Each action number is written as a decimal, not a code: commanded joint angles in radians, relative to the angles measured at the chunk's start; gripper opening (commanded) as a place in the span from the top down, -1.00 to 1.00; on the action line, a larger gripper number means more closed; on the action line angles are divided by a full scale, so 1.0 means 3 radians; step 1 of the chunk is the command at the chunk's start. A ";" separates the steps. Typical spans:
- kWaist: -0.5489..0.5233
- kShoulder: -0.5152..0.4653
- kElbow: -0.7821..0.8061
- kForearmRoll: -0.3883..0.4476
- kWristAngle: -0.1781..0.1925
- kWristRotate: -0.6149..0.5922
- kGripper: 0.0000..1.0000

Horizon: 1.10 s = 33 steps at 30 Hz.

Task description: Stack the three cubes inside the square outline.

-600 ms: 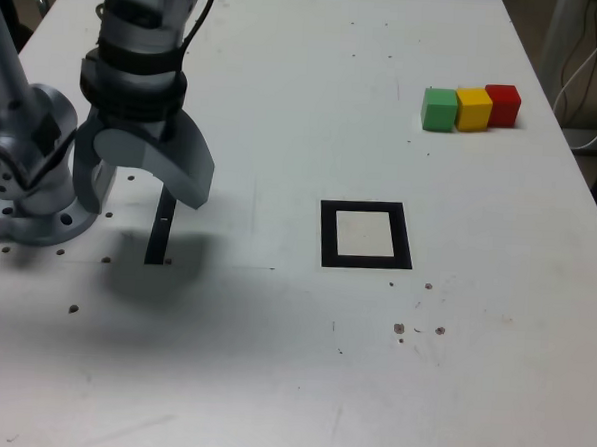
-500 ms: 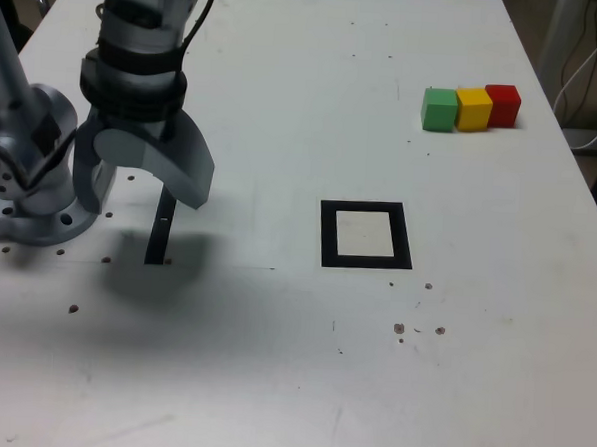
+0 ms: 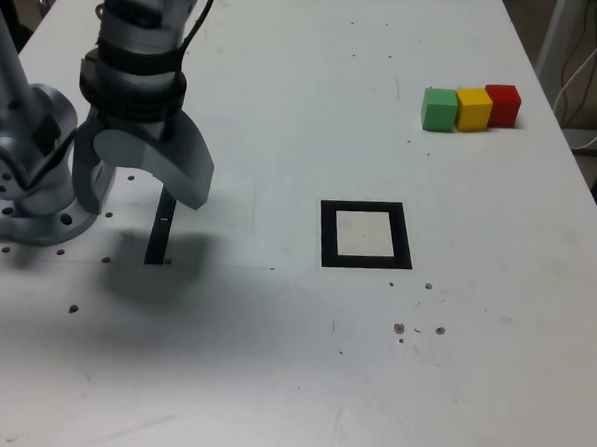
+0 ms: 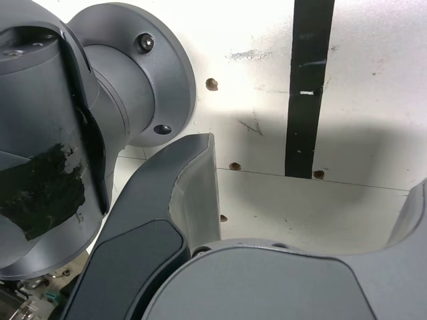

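Your end effector (image 3: 141,180) hangs spread and empty near the bench's (image 3: 270,382) left edge, far from the cubes (image 3: 471,107) touching in a row by the right edge, so a wide grasp may snag two

White table (image 3: 285,103), flecked with dark specks. Green cube (image 3: 440,109), yellow cube (image 3: 474,108), red cube (image 3: 503,104) touching in a row at two o'clock; square outline (image 3: 366,235) centre; black strip (image 3: 161,231) at nine.

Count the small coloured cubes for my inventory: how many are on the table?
3, touching in a row at the exterior view's far right: green cube, yellow cube, red cube. None appears hidden.
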 commanded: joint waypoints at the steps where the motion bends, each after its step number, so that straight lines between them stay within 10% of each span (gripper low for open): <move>1: 0.0005 -0.0013 -0.0001 -0.0002 -0.0010 0.0002 -0.99; 21: 0.0226 -0.0085 -0.0332 0.0162 -0.0010 0.0439 -1.00; 33: 0.0448 0.0279 -0.1470 0.0741 0.0270 0.0777 -1.00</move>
